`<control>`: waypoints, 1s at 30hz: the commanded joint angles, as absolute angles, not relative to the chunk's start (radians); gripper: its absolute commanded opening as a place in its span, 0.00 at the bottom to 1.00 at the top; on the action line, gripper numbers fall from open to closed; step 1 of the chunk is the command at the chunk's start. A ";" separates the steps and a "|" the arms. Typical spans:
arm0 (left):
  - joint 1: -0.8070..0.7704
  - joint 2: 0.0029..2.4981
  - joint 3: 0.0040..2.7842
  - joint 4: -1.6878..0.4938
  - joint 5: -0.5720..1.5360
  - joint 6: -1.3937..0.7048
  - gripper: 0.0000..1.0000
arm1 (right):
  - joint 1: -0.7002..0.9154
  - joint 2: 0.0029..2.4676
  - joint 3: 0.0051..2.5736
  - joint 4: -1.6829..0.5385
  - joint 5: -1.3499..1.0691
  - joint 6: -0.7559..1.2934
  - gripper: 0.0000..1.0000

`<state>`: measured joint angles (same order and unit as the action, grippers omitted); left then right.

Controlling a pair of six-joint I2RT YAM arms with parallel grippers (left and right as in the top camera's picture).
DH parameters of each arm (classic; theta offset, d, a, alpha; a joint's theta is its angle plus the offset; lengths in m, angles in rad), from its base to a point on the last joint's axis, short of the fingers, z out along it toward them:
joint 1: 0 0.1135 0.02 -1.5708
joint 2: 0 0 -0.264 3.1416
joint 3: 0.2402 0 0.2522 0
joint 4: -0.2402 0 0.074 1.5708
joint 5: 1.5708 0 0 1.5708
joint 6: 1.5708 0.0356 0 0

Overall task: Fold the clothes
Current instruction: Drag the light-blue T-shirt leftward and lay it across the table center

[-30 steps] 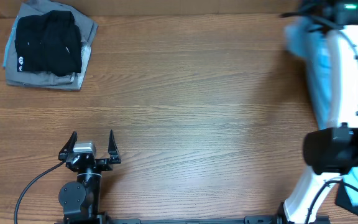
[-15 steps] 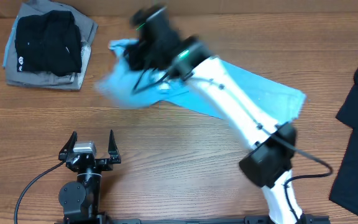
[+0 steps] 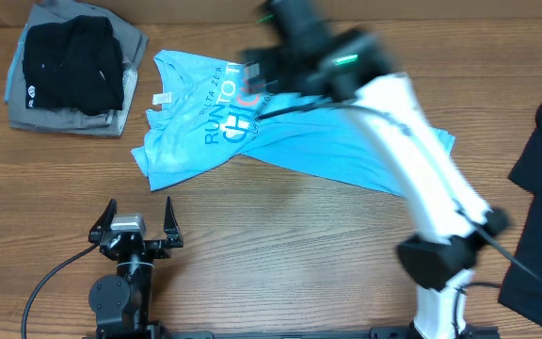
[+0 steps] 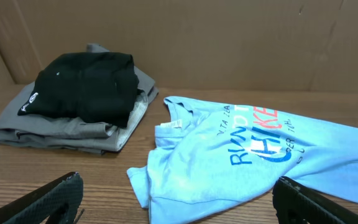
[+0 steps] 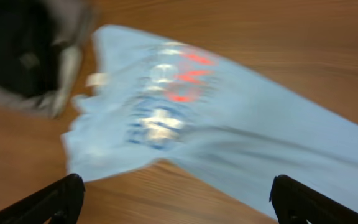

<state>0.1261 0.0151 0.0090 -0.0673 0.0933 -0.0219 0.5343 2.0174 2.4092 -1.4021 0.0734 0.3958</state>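
Lying print-up: light blue T-shirt [image 3: 177, 151] | legible: "RUN TO" | left gripper [image 3: 139, 202] spread apart | right gripper [image 5: 176, 184] spread apart, empty

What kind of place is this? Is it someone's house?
Probably a robot test bench, not a home: a white robot arm reaches over a wood-grain table, brown cardboard stands behind, and a light blue cotton T-shirt lies beside folded black and grey clothes.
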 commanded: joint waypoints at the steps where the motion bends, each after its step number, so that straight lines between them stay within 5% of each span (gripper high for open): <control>1: 0.125 0.004 0.005 -0.070 0.089 -0.006 1.00 | 0.463 1.922 2.448 -1.516 0.099 0.393 1.00; 5: 0.125 0.004 0.005 -0.070 0.089 -0.006 1.00 | 0.380 1.927 2.437 -1.695 0.093 0.393 1.00; 17: 0.125 0.004 0.005 -0.070 0.088 -0.006 1.00 | 0.193 1.869 2.337 -1.694 -0.027 0.450 1.00; 30: 0.125 0.004 0.005 -0.073 0.054 -0.017 1.00 | 0.089 1.679 2.121 -1.691 0.103 0.416 1.00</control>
<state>0.1261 0.0151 0.0090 -0.0711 0.0555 -0.0223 0.1032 1.6657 2.1780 -1.6962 0.0635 0.4221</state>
